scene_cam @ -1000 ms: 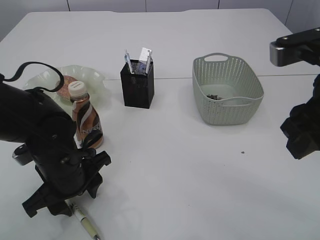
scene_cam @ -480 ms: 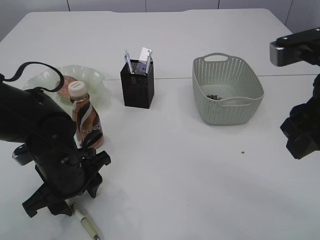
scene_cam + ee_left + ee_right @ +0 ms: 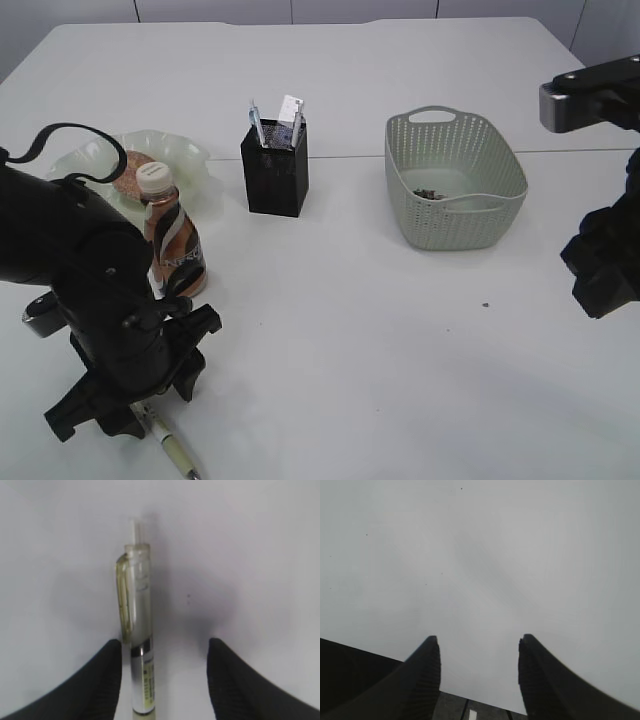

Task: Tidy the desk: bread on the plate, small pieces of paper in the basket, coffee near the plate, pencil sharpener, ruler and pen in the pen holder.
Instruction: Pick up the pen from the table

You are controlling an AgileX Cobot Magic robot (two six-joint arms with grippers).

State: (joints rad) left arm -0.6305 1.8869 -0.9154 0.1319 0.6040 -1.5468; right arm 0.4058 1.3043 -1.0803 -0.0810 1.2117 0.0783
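A pale yellow click pen [image 3: 172, 447] lies on the white table at the front left. In the left wrist view the pen [image 3: 136, 630] lies between the open jaws of my left gripper [image 3: 165, 647], against the left finger [image 3: 107, 670]. The gripper is in plain sight in the exterior view. A coffee bottle [image 3: 172, 240] stands by the pale green plate [image 3: 190, 155], which holds bread [image 3: 130, 172]. The black pen holder [image 3: 275, 168] holds several items. My right gripper [image 3: 479, 645] is open and empty over bare table.
A grey-green basket [image 3: 452, 180] with small scraps inside stands at the right. A tiny dark speck [image 3: 485, 304] lies on the table in front of it. The right arm [image 3: 605, 260] hangs at the right edge.
The left arm has stayed at the pen at the front left. The right arm has not moved.
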